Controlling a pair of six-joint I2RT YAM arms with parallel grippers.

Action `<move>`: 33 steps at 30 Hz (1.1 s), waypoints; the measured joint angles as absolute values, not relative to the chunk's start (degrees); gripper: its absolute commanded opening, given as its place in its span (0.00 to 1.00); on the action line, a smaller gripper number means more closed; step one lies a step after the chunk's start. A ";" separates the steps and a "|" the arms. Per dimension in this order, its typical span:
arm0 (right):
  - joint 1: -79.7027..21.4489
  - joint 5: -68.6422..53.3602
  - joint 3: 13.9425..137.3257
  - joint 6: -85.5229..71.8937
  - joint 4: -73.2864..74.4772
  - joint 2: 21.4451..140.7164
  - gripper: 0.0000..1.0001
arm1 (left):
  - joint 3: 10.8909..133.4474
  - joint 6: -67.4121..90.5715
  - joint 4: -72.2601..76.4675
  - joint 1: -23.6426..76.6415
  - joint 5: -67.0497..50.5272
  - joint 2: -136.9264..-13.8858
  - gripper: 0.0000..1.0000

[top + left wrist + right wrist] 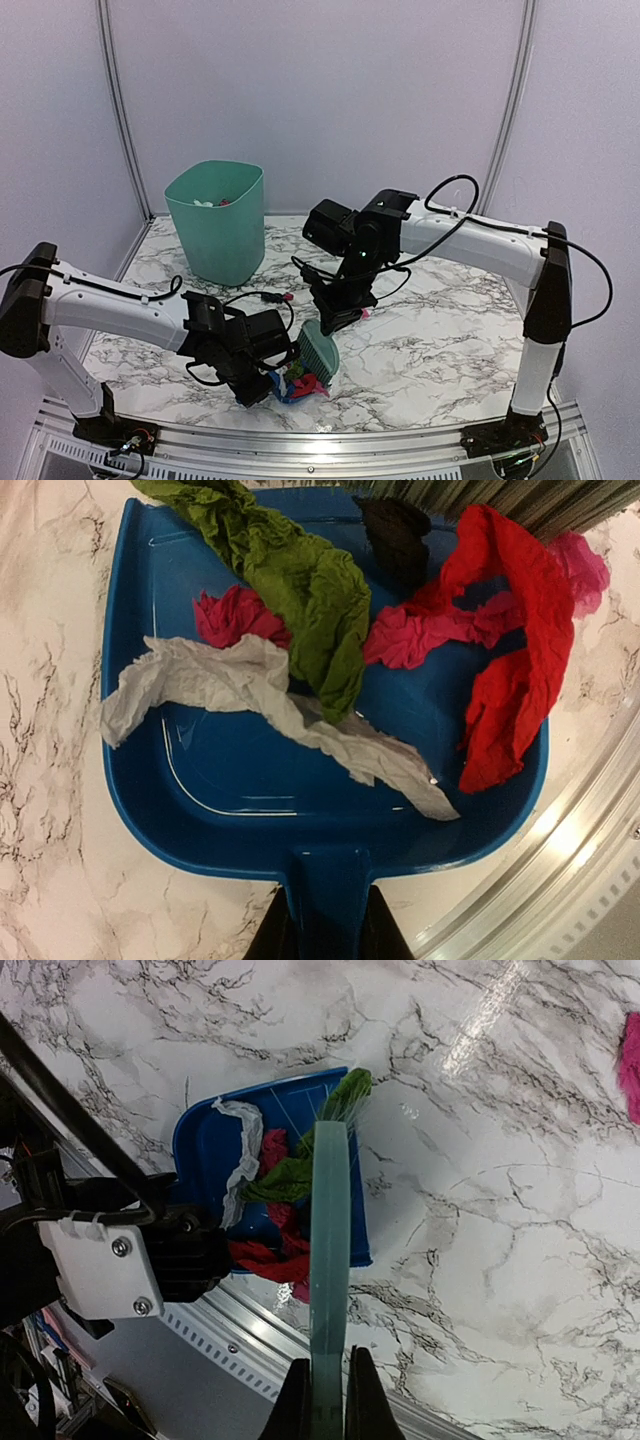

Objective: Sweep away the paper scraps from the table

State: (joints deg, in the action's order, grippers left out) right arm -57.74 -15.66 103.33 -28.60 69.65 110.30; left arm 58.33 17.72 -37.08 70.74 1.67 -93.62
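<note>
1. Blue dustpan (250, 790) lies flat on the table (450, 340), close to the near metal rail (560, 860). The left gripper (325, 935) is clamped on its handle, fingers nearly together.
2. The right gripper (325, 1400) is closed hard on the handle of the mint-green brush (328, 1210). The bristles sit at the pan's open mouth.
3. The paper scraps (315, 600) (green, red, pink, grey, black) are mostly heaped inside the pan, and a few drape over its lip.
4. Key relation: one pink scrap (630, 1065) lies loose on the marble, well apart from the pan, on the side of the brush facing away from the pan. From the right fingers it is ahead and far to the right in the wrist view.
5. The top view shows a pink bit (367, 313) just beside the right wrist, likely the same one.
6. The brush's long axis runs straight out from the right fingers. Judgement: the head must go beyond the stray, then draw it back to the mouth. The right arm is nearer.
7. A teal bin (215, 225) stands far left, well apart.
</note>
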 measured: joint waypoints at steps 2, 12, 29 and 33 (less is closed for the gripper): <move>-57.74 -15.40 103.33 -28.60 69.67 109.71 0.00 | 58.33 17.52 -37.08 70.48 2.09 -93.51 0.00; -57.71 -12.75 107.68 -28.67 71.42 109.65 0.00 | 58.39 16.84 -37.08 70.15 4.69 -90.48 0.00; -55.94 -11.25 117.99 -28.77 75.26 109.65 0.00 | 63.05 14.50 -37.10 67.57 8.58 -86.37 0.00; -54.98 -11.07 121.23 -28.88 76.47 109.65 0.00 | 63.66 13.65 -37.28 66.67 9.54 -84.68 0.00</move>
